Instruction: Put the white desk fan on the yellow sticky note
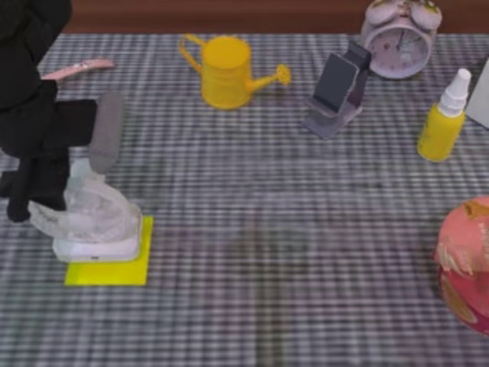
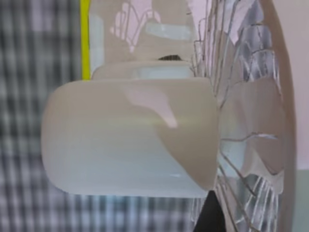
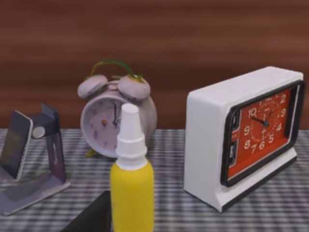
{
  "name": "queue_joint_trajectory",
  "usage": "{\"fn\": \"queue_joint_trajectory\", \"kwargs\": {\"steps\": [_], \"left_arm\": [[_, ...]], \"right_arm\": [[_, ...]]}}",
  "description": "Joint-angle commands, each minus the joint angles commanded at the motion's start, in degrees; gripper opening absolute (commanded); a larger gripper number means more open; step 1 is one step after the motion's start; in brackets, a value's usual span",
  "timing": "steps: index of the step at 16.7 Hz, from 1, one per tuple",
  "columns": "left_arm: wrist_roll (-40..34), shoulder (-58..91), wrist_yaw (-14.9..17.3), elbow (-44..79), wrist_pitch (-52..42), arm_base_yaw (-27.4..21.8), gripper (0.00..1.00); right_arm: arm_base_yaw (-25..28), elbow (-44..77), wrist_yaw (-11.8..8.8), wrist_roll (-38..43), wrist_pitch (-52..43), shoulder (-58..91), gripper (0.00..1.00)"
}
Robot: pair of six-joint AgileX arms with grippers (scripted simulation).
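Observation:
The white desk fan [image 1: 95, 222] stands at the table's left. Its chunky base [image 1: 97, 248] rests on the yellow sticky note [image 1: 111, 267], covering the note's far left part, while the near and right margins show. My left gripper [image 1: 34, 205] hangs at the fan's left side, right against the grille. In the left wrist view the fan's motor housing [image 2: 130, 137] and mesh grille [image 2: 251, 121] fill the picture, with a strip of the sticky note [image 2: 85, 38] behind. My right arm is out of the top view; its wrist camera looks across the table's back right.
Along the back stand a yellow watering can [image 1: 225, 73], a phone stand [image 1: 336, 92], a lilac alarm clock [image 1: 397, 38] and a yellow spray bottle [image 1: 442, 122]. A white clock with an orange face [image 3: 246, 140] stands at the far right, and a pink round object [image 1: 466, 264] at the right edge.

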Motion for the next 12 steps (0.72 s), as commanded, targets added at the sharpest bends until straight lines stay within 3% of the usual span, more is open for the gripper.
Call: {"fn": "queue_joint_trajectory", "kwargs": {"steps": [5, 12], "left_arm": [[0.0, 0.2, 0.0, -1.3, 1.2, -0.1, 0.00], [0.0, 0.2, 0.0, -1.3, 1.2, -0.1, 0.53]], "right_arm": [[0.0, 0.0, 0.0, 0.0, 0.0, 0.0, 1.00], [0.0, 0.0, 0.0, 0.0, 0.0, 0.0, 1.00]]}}
